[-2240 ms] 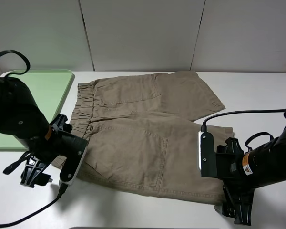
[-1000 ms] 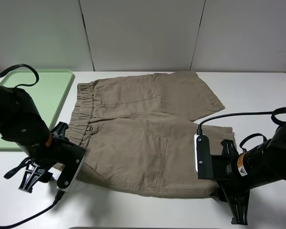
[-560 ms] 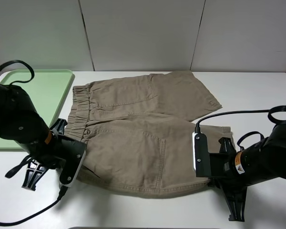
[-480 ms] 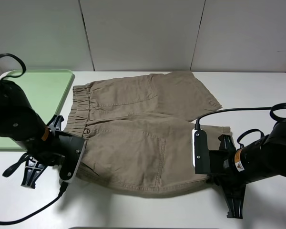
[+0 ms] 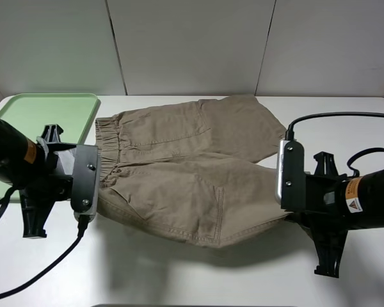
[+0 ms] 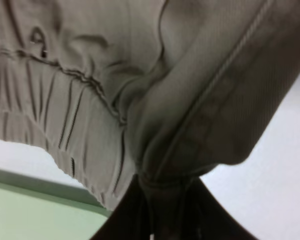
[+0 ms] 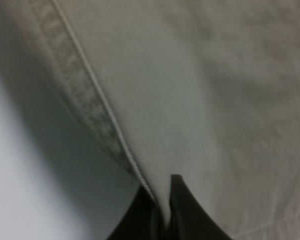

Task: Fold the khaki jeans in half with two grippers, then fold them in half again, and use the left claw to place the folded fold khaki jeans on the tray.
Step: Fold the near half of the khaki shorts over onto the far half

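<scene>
The khaki jeans (image 5: 192, 160) are knee-length shorts spread across the table's middle, waistband toward the tray (image 5: 45, 112). Their near edge is held above the table with a shadow beneath it. My left gripper (image 5: 97, 193) is shut on the near corner of the waistband. In the left wrist view its black fingers (image 6: 135, 220) pinch a bunched fold beside the gathered elastic (image 6: 50, 110). My right gripper (image 5: 283, 214) is shut on the near leg's hem. In the right wrist view the fingertips (image 7: 177, 210) clamp the stitched hem (image 7: 90, 115). The far leg (image 5: 243, 125) still lies flat.
The light-green tray sits at the table's far left corner, its edge also visible in the left wrist view (image 6: 20, 210). Black cables trail from both arms, one across the table's front left (image 5: 45, 275). A white wall (image 5: 192, 45) stands behind.
Both grippers went from open to shut on the shorts' near edge, then rose and drew back from the front. The near half of the cloth now hangs above the table.
</scene>
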Controlling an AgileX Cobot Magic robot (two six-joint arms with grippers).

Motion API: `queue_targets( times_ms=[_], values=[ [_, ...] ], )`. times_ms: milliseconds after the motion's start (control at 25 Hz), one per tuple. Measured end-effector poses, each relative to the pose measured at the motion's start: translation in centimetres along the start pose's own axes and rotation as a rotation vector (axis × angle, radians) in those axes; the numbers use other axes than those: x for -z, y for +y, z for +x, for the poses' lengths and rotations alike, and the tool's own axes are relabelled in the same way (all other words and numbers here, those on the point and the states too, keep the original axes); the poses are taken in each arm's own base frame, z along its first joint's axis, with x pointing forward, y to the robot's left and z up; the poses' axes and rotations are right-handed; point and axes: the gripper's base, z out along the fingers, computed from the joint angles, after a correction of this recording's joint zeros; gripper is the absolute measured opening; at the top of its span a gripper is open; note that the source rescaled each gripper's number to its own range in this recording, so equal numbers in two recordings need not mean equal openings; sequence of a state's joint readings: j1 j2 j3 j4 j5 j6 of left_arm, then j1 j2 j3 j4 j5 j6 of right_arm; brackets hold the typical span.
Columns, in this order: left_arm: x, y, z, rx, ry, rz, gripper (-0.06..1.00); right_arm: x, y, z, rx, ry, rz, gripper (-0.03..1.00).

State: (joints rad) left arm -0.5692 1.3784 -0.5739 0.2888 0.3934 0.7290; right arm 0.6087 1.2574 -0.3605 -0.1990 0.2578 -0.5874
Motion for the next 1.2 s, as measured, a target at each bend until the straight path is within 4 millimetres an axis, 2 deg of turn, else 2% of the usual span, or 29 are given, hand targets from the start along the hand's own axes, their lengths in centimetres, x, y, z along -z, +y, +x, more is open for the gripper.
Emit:
queue_targets(
  times_ms=[120, 320, 400, 600, 800, 960, 1200],
  values=[
    [1.3, -0.6, 0.0, 0.018, -0.024, 0.033, 0.0, 1.0, 0.2, 0.5, -0.043, 0.036, -0.011, 0.0],
    [3.0, -3.4, -0.8, -0.119, -0.011, 0.165, 0.0, 2.5, 0.6, 1.1, -0.139, 0.062, -0.02, 0.0],
    [3.7, -4.4, -1.0, -0.115, 0.002, 0.208, 0.0, 3.5, 0.6, 1.1, -0.172, 0.03, 0.001, 0.0],
    [5.7, -6.0, -1.0, 0.019, 0.01, 0.225, 0.0, 6.9, 0.9, 1.7, -0.195, -0.07, 0.082, 0.0],
    [7.1, -6.1, -0.6, 0.197, -0.037, 0.183, 0.0, 8.2, 1.2, 2.2, -0.112, -0.084, 0.109, 0.0],
    [7.4, -5.9, -0.5, 0.306, -0.048, 0.154, 0.0, 8.2, 0.0, 1.2, -0.073, -0.074, 0.13, 0.0],
    [7.3, -4.5, 0.1, 0.464, 0.002, -0.01, 0.0, 7.3, -4.3, -2.5, -0.092, -0.058, 0.188, 0.0]
  ],
)
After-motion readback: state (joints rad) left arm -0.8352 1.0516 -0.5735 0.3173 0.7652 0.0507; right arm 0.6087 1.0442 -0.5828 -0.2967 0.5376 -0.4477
